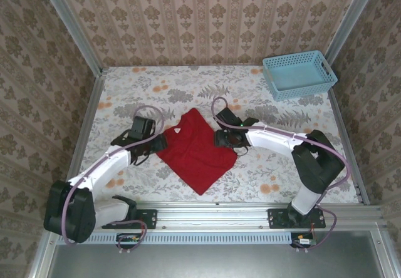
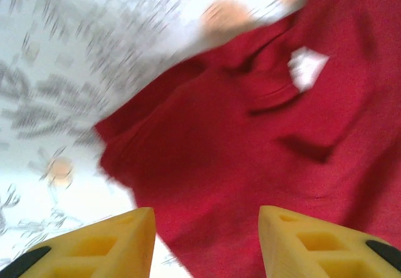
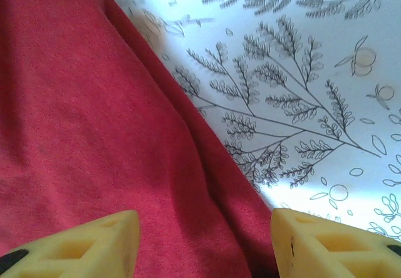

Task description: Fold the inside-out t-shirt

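On the flowered desk [image 1: 263,96], mid-frame, the red t-shirt [image 1: 197,149] lies under released left fingers [image 2: 106,247] and right fingers [image 3: 94,243], which could snag and undo its fold.

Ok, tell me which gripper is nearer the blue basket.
Right. The right gripper sits at the red t-shirt's right edge, on the basket's side; the left gripper is at the shirt's left edge, farther away.

Top view: bright, even, diffuse light; shadows faint and short. Left wrist view: strong motion blur over the floral tablecloth [image 2: 75,71], white areas overexposed. Right wrist view: sharp, with soft shading in the t-shirt [image 3: 81,134] folds.
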